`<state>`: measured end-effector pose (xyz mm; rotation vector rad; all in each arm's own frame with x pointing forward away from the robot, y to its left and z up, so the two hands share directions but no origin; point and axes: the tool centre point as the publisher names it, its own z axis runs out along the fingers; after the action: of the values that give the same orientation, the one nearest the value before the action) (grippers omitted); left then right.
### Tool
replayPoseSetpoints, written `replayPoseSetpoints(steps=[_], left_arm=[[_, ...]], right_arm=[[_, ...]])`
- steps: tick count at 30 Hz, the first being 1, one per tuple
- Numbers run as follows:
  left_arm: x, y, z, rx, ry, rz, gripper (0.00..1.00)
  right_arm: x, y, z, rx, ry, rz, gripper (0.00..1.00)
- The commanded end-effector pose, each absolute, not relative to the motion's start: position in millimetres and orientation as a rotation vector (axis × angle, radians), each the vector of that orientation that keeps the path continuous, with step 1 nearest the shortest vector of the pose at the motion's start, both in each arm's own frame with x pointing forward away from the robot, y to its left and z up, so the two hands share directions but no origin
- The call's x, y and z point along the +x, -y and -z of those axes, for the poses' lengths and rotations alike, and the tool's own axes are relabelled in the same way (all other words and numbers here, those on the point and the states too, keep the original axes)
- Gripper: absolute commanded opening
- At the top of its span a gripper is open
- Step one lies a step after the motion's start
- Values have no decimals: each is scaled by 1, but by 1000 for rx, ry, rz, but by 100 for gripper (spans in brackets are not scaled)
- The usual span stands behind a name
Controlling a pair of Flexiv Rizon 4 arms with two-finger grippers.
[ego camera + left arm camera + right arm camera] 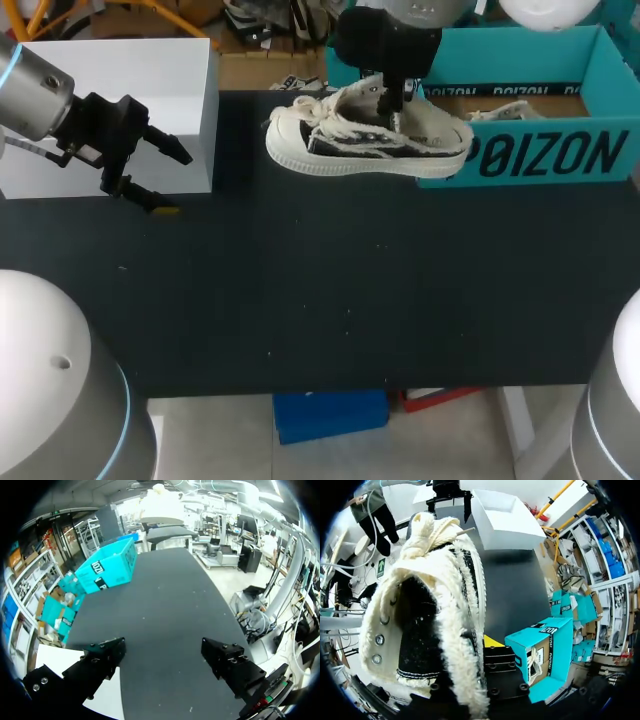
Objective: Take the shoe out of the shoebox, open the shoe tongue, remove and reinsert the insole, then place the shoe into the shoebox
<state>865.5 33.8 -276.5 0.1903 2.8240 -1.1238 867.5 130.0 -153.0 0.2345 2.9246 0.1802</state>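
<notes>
Shoe [365,135] clamped in right tool [392,105], yellow tip [492,641] seen only from its wrist; left tool [162,650] apart.

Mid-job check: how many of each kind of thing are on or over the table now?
Shoes: 2, the held shoe, the shoe in the teal shoebox
Boxes: 2, the teal shoebox, the white box
End effectors: 2, left end effector, right end effector
Total: 6
</notes>
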Motion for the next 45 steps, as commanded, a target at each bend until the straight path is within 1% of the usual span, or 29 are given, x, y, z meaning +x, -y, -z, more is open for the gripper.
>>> replayPoseSetpoints(steps=[1, 5, 16, 23, 34, 45], left_arm=[[865, -34, 277, 189, -2824, 1119, 100], [865, -34, 277, 189, -2824, 1119, 100], [865, -34, 277, 189, -2824, 1119, 100], [865, -34, 277, 189, -2824, 1119, 100], [865, -34, 277, 189, -2824, 1119, 100], [865, -34, 277, 189, -2824, 1119, 100]], right_arm=[[870, -127, 152, 120, -2942, -187, 0], [889, -123, 162, 37, -2940, -128, 0], [944, -83, 174, -140, -2952, -20, 0], [982, -50, 181, -186, -2960, -40, 0], [1038, 24, 177, -173, -2880, 54, 0], [1038, 24, 177, -173, -2880, 54, 0]])
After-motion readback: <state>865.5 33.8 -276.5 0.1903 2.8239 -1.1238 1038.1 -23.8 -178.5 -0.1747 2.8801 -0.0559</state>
